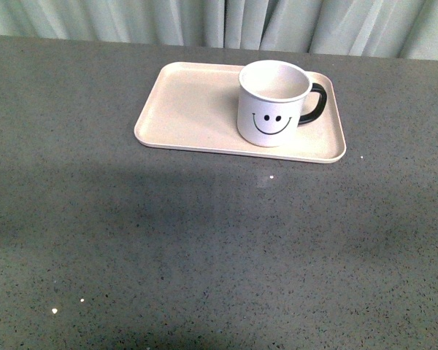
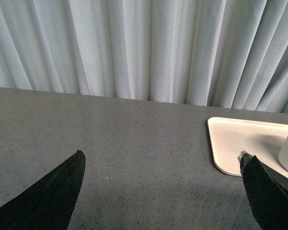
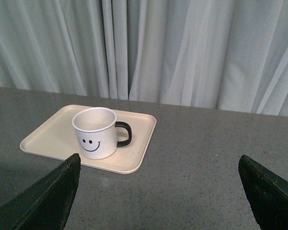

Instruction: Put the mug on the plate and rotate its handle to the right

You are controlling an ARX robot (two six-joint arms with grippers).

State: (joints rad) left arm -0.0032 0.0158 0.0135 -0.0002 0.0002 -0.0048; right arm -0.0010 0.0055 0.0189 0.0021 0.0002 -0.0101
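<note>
Two grippers are ours to account for, and both stand clear of the work; we take the scene from its largest member down. We see the grey table run back to a pale curtain at its far edge. On the far half of the table, a little right of centre, lies the plate, flat and with its long side across our view. We find the mug standing upright on the right part of the plate, inside the rim, its smiley print facing the near side. Its handle points right, over the right end of the plate. In the left wrist view, the left gripper hangs above bare table just left of the plate, fingers spread wide with nothing between them. In the right wrist view, the right gripper hangs on the near right of the plate, fingers likewise spread wide and empty. Neither arm shows in the front view. We judge both parts of the task met: mug on plate, handle to the right. We judge the step in hand to be the final one, with no further grasp required; any next move calls only for keeping both arms well off the mug so that the handle is not disturbed.
</note>
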